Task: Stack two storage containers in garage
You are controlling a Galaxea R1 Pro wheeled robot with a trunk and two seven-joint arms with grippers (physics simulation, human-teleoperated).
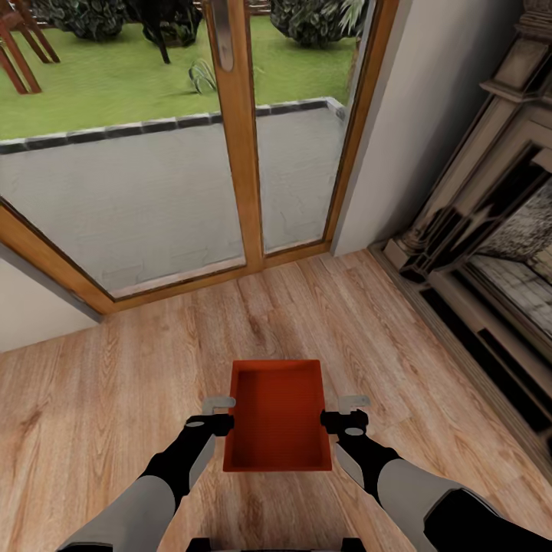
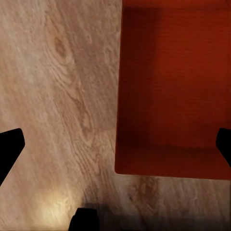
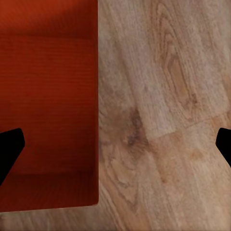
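Red-orange plastic, low straight walls and a flat, finely ribbed bottom: that is the storage container (image 1: 278, 415) I see from the head camera, open side up and empty, lying on the light wood-plank floor (image 1: 115, 399) of the living room. Its rectangle runs lengthwise from six o'clock to twelve o'clock in my head view, one short end toward me, the other toward the wood-framed glass doors (image 1: 241, 138). The fireplace (image 1: 491, 253) stands off at about two o'clock.

My left gripper (image 1: 220, 412) sits just beside the bin's long wall at nine o'clock, and my right gripper (image 1: 346, 410) just beside the opposite long wall at three o'clock, so the bin lies between them. Whether either one touches the plastic, I cannot tell.

From the left wrist camera the container (image 2: 173, 91) is seen from above, with one dark fingertip over its edge and the other out over bare planks; the jaws stand wide apart and grip nothing. The right wrist camera gives the mirror picture: container (image 3: 48, 106) under one fingertip, wood under the other, jaws spread wide, nothing held.
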